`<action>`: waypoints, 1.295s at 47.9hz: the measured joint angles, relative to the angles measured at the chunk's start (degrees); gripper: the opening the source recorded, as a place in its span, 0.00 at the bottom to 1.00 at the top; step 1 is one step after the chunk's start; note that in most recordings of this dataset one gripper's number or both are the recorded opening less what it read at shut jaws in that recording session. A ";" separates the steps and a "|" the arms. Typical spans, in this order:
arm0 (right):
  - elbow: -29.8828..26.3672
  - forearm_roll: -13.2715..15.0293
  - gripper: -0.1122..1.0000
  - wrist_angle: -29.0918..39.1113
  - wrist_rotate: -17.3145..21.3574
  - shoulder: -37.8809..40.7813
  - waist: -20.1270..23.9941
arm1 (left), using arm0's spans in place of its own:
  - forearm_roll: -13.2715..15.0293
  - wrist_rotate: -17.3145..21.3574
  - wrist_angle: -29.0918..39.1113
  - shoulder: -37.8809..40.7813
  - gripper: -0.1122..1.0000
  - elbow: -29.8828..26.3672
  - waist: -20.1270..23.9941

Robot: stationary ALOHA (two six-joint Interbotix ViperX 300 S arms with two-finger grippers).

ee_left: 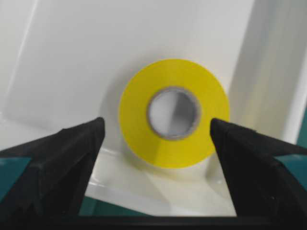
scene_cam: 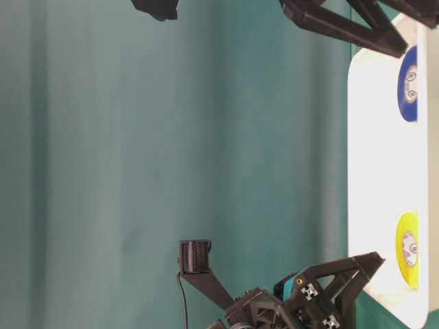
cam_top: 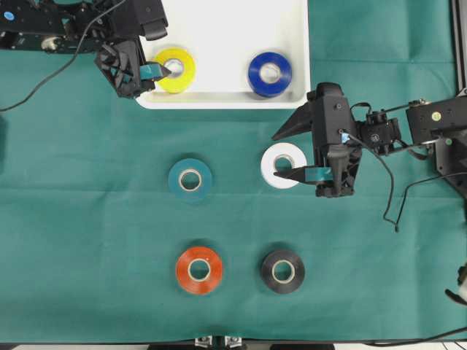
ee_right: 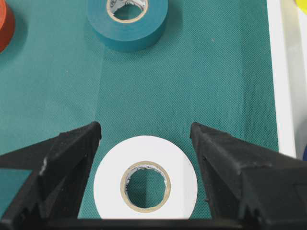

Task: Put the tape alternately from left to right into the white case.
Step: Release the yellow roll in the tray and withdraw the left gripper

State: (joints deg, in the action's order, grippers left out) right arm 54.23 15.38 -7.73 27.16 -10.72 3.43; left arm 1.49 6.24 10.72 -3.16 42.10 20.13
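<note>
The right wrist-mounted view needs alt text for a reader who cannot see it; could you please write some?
A flat white roll of tape lies on green cloth between the open black fingers of the right gripper, untouched. Beyond it lies a teal-green roll of tape, and the white plastic case's rim runs down the right edge.

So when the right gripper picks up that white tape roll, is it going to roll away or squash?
The white tape roll lies flat on the green cloth, so rolling seems unlikely. Its thick wound ring should stay stiff. The right gripper is open astride it; the smooth sides might slip.
</note>
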 measured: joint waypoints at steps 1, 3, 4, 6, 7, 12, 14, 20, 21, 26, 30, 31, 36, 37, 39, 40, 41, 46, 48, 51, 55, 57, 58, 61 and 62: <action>0.00 0.00 0.83 0.00 0.00 0.00 0.00 | -0.09 0.09 0.09 -0.18 0.73 0.00 -0.18; 0.00 0.00 0.83 0.00 0.00 0.00 0.00 | 0.00 -0.09 0.18 -0.53 0.73 0.09 -0.62; 0.00 0.09 0.83 0.00 0.00 0.00 0.00 | -0.09 0.00 0.26 -0.79 0.73 0.09 -0.88; 0.00 0.00 0.83 0.00 0.00 0.00 0.00 | 0.00 -0.18 0.70 -1.32 0.73 0.18 -1.49; 0.00 0.00 0.83 0.00 0.00 -0.09 -0.09 | 0.00 -0.26 0.79 -1.49 0.73 0.26 -1.76; -0.09 0.09 0.83 0.00 0.00 -0.09 0.00 | -0.09 -0.44 1.67 -2.90 0.73 0.88 -3.60; -0.09 0.00 0.83 0.00 0.00 0.00 -0.09 | -0.09 -0.26 2.11 -3.52 0.73 1.23 -4.39; 0.00 0.09 0.83 0.00 0.00 0.00 -0.09 | 0.00 -0.35 3.08 -5.80 0.73 2.55 -7.47; 0.00 0.00 0.83 0.00 0.00 0.00 0.00 | -0.09 -0.35 3.16 -6.15 0.73 2.81 -7.91; -0.09 0.09 0.83 0.00 0.00 0.00 -0.09 | -0.09 -0.53 3.43 -8.26 0.73 3.78 -10.46; 0.00 0.09 0.83 0.00 0.00 0.00 0.00 | -0.09 -0.62 3.43 -9.67 0.73 4.48 -12.30; 0.00 0.00 0.83 0.00 0.00 0.00 -0.09 | -0.09 -0.79 3.43 -9.93 0.73 4.57 -12.66; 0.00 0.09 0.83 0.00 0.00 0.00 -0.09 | 0.00 -1.41 3.43 -11.34 0.73 5.45 -14.50; 0.00 0.00 0.83 0.00 0.00 0.00 0.00 | -0.09 -1.58 3.43 -11.51 0.73 5.54 -14.77; 0.00 0.09 0.83 0.00 0.00 0.00 -0.09 | 0.00 -1.85 3.43 -11.78 0.73 5.89 -15.29; 0.00 0.09 0.83 0.00 0.00 0.00 -0.09 | 0.00 -2.02 3.43 -11.87 0.73 5.98 -15.56; 0.00 0.09 0.83 0.00 0.00 0.00 0.00 | -0.09 -2.11 3.34 -11.87 0.72 6.06 -15.82; 0.00 0.09 0.83 0.00 0.00 -0.09 0.00 | 0.00 -2.99 2.99 -11.87 0.72 6.33 -17.05; 0.00 0.09 0.83 0.00 0.00 0.00 -0.09 | -0.09 -3.43 2.72 -11.87 0.73 6.33 -17.67; 0.00 0.00 0.83 0.00 0.00 0.00 -0.09 | 0.00 -4.31 2.02 -11.87 0.72 6.33 -18.90; -0.09 0.09 0.83 0.00 0.00 0.00 0.00 | 0.00 -5.10 1.23 -11.87 0.73 6.33 -20.39; 0.00 0.09 0.83 0.00 0.00 0.00 -0.09 | 0.00 -5.80 0.70 -11.87 0.72 6.42 -21.01; 0.00 0.00 0.83 0.00 0.00 0.00 -0.09 | 0.00 -5.98 0.53 -11.87 0.72 6.42 -21.18; 0.00 0.09 0.83 0.00 0.00 0.00 0.00 | 0.00 -6.77 0.09 -11.87 0.72 6.50 -21.53; 0.00 0.09 0.83 0.00 0.00 0.00 -0.09 | -0.09 -6.94 0.00 -11.87 0.72 6.59 -21.62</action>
State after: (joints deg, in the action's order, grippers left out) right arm 54.23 15.47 -7.73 27.16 -10.72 3.34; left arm 1.41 -0.70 10.72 -15.03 48.69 -1.49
